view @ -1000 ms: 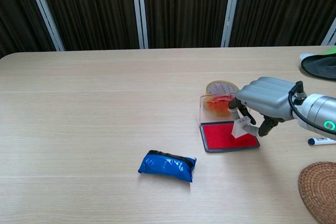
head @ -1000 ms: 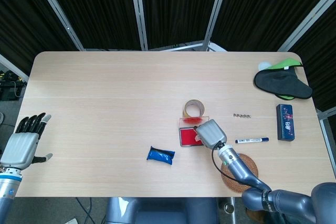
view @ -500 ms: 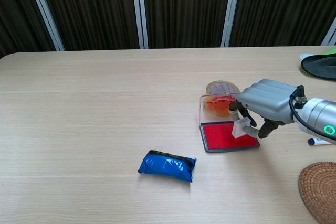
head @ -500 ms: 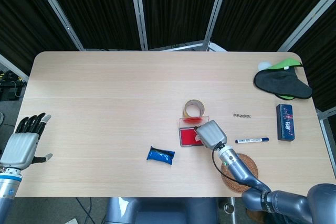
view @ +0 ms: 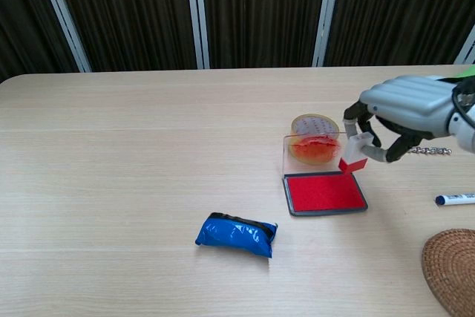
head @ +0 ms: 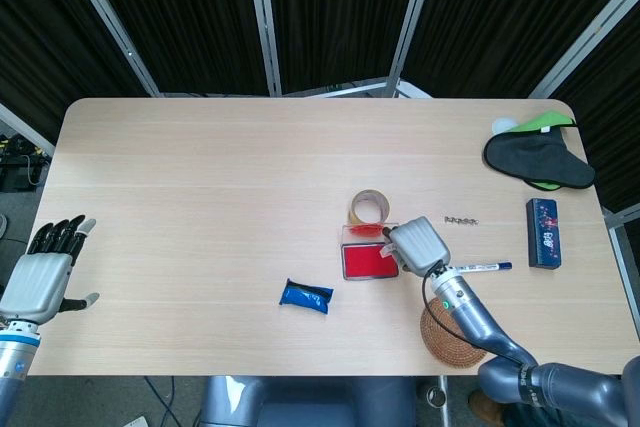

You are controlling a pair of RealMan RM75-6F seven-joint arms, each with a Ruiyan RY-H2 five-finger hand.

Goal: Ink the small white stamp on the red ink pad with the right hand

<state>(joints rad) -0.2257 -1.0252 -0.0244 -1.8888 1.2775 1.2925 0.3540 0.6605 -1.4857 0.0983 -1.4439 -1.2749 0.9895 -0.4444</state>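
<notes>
My right hand (view: pixel 407 109) (head: pixel 418 244) holds the small white stamp (view: pixel 355 154) pinched in its fingers, tilted, its underside red with ink. The stamp hangs just above the right end of the red ink pad (view: pixel 324 192) (head: pixel 362 261), clear of the surface. The pad's clear lid (view: pixel 310 151) stands upright at its far edge. In the head view the hand partly covers the stamp. My left hand (head: pixel 43 272) hovers off the table's left edge, fingers spread, holding nothing.
A tape roll (view: pixel 314 127) lies right behind the pad. A blue packet (view: pixel 236 234) lies left of it. A marker (head: pixel 480 268), a woven coaster (head: pixel 453 330), a small chain (head: pixel 461 220), a blue box (head: pixel 543 233) and a black mask (head: pixel 538 160) fill the right side.
My right hand has lifted the stamp off the ink pad and moved up and to the right; the stamp's face now shows red. The left hand has not moved.
</notes>
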